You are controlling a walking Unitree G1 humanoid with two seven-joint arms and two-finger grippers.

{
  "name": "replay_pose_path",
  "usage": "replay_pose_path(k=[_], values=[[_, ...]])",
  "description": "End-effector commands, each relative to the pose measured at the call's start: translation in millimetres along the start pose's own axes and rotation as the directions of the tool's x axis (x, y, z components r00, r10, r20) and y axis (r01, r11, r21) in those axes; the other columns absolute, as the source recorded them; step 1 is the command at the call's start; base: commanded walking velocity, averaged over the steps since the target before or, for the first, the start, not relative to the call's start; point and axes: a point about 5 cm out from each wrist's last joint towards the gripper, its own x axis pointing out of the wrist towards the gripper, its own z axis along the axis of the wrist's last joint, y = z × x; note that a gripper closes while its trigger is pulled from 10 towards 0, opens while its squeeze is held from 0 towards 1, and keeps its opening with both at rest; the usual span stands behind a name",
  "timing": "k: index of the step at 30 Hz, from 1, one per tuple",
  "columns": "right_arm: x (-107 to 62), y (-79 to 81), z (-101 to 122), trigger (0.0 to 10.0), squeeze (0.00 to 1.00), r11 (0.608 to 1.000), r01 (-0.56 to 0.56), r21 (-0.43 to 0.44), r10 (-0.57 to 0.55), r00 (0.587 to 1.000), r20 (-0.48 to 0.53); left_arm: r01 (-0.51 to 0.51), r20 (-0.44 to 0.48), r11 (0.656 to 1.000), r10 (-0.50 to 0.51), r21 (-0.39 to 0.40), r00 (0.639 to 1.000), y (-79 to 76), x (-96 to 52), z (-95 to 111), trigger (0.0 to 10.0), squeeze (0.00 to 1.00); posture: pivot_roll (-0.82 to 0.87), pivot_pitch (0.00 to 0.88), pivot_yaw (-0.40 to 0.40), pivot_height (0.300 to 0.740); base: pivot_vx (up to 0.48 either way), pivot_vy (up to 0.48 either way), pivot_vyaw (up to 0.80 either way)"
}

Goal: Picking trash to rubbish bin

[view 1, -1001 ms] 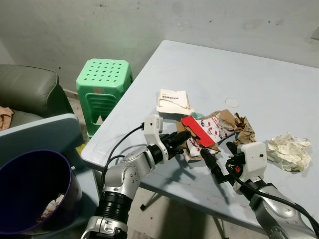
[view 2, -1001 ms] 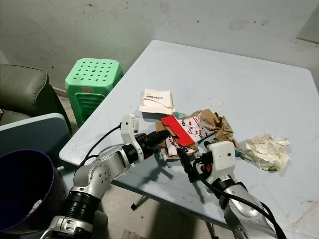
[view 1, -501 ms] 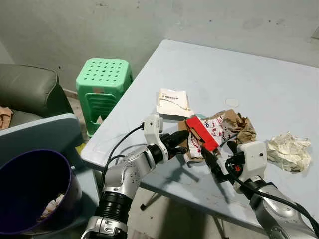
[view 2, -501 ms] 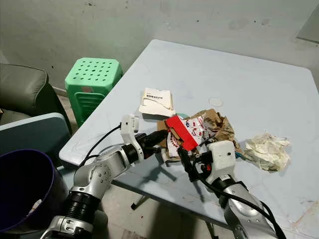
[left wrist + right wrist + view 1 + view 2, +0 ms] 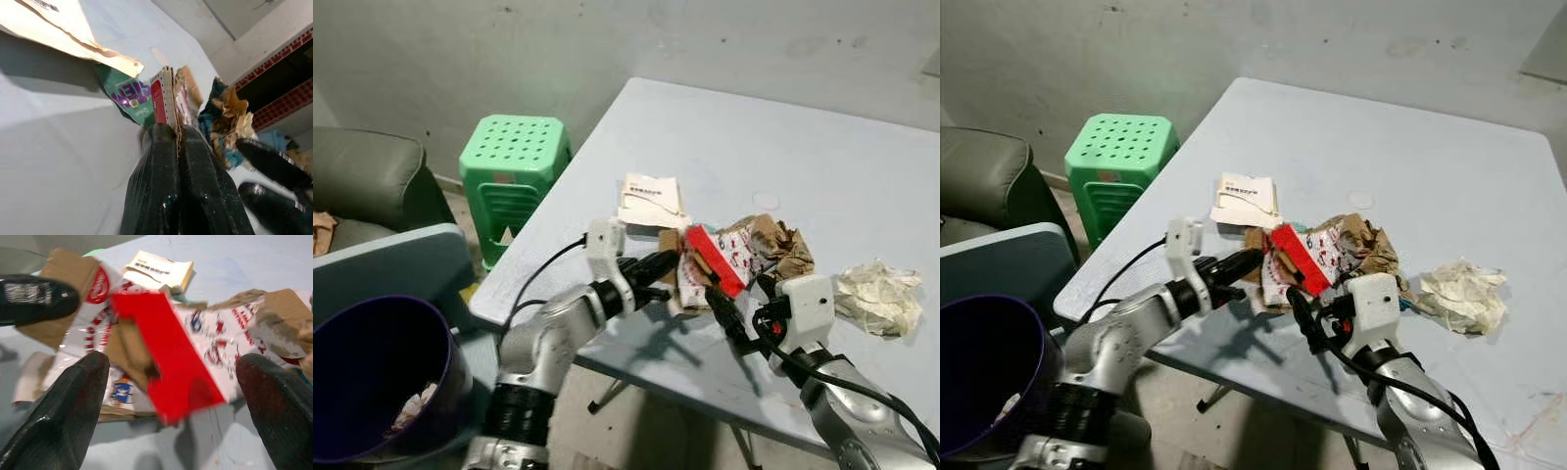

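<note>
On table (image 5: 862, 147): left gripper (image 5: 668, 262) clamps red-white carton (image 5: 713, 260).

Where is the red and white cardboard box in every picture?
Left eye view: red and white flattened cardboard box, middle of the picture, at the left claw tips.
Right eye view: just right of middle.
Left wrist view: edge-on, pinched between the black fingers.
Right wrist view: centre, between the open right claw's fingers.
Shared landmark: cream paper booklet beside it.

Left gripper (image 5: 668, 264) pinched on the red-and-white carton (image 5: 713, 258) on the table, right gripper (image 5: 736, 311) just at five o'clock of it, purple bin (image 5: 372, 377) at eight o'clock.
</note>
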Motion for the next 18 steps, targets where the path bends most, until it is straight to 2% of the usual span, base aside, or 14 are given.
replay_pose_path(k=[1, 2, 5, 9, 18], values=[[1.2, -0.5, -3, 10.0, 0.0, 1.0, 0.0, 0.002, 0.0, 1.0, -0.006, 0.036, -0.016, 0.999, -0.036, 0.029, 0.999, -5.7, -3.1, 2, 0.2, 0.0, -0.04, 0.111, -0.038, 0.74, 0.0, 0.0, 0.0], [2.1, -0.1, -2, 10.0, 0.0, 1.0, -0.008, 0.006, 0.008, 1.0, -0.003, 0.025, -0.035, 0.998, -0.023, 0.054, 0.999, -3.9, -5.5, 2, 10.0, 0.0, -0.03, 0.105, -0.04, 0.74, 0.0, 0.0, 0.0], [3.8, 1.0, -2, 10.0, 0.0, 0.999, -0.034, 0.015, 0.034, 0.999, 0.008, -0.028, -0.043, 0.992, 0.034, 0.12, 0.999, 2.6, -12.1, 5, 10.0, 0.0, -0.02, 0.098, -0.044, 0.74, 0.0, 0.0, 0.0], [8.0, 2.5, -1, 10.0, 0.0, 0.998, -0.059, 0.024, 0.058, 0.998, 0.03, -0.133, 0.012, 0.974, 0.133, 0.184, 0.991, 10.9, -20.7, 20, 10.0, 0.0, 0.0, 0.089, -0.046, 0.74, 0.0, 0.0, 0.0], [18.7, 3.5, 5, 10.0, 0.0, 0.995, -0.098, 0.028, 0.096, 0.992, 0.079, -0.195, 0.066, 0.924, 0.183, 0.33, 0.981, 10.5, -44.4, 54, 10.0, 0.0, 0.04, 0.062, -0.061, 0.74, 0.0, 0.0, 0.0]])
